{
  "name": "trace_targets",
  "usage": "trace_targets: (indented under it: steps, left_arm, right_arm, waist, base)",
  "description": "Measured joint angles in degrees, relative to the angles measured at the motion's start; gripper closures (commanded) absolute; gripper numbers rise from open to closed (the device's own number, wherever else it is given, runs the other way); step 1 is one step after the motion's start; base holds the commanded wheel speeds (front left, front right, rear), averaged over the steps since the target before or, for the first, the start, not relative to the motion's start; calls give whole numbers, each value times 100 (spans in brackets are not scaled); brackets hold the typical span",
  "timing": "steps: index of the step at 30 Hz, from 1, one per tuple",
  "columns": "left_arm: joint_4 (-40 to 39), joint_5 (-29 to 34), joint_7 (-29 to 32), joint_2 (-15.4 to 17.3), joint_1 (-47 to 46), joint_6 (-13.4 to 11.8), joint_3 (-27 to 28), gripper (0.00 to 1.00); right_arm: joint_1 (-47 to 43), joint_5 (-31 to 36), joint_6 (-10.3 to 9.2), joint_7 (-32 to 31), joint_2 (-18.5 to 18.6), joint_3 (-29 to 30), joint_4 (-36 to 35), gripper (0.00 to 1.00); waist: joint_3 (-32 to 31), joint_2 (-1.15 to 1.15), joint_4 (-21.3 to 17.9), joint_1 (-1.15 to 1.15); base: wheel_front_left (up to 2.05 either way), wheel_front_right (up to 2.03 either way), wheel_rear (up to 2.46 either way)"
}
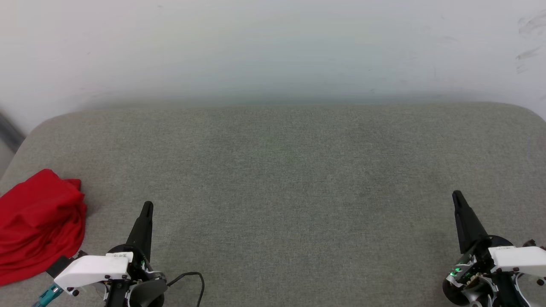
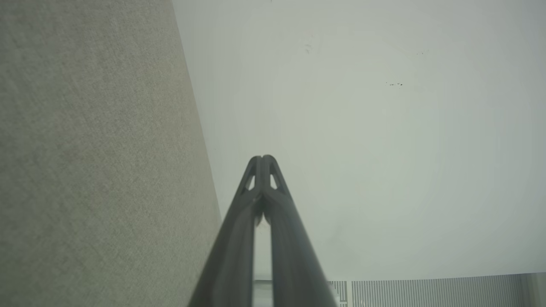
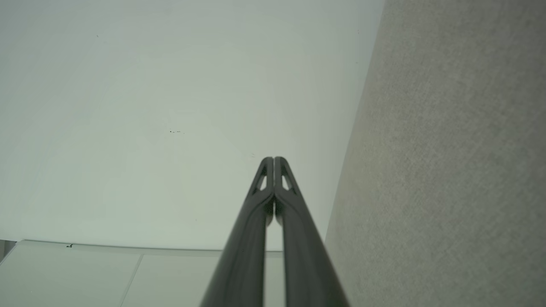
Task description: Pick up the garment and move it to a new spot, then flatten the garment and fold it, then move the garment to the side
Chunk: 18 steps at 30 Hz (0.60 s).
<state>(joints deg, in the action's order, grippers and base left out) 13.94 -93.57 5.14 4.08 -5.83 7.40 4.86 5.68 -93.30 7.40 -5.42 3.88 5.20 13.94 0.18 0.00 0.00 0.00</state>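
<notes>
The garment lies crumpled in a bright red heap at the left edge of the grey cushioned surface; no sleeves or numerals show. My left gripper hovers just right of the heap, apart from it, fingers pressed together and holding nothing. In the left wrist view the left gripper has its tips touching. My right gripper is at the lower right, far from the garment, also shut and empty. The right wrist view confirms the right gripper with tips closed.
A pale wall rises behind the cushion's rounded far edge. A black cable loops beside my left wrist. The cushion drops off at the left, behind the garment.
</notes>
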Motion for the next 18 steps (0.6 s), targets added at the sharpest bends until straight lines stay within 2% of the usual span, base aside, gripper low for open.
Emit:
trace_targets:
  steps: [18]
  left_arm:
    - [2, 13, 25, -27, -2, 0, 35, 100]
  right_arm:
    - [1, 11, 0, -21, -19, 27, 2, 100]
  waist:
    - [0, 0, 0, 0]
  base:
    - [0, 0, 0]
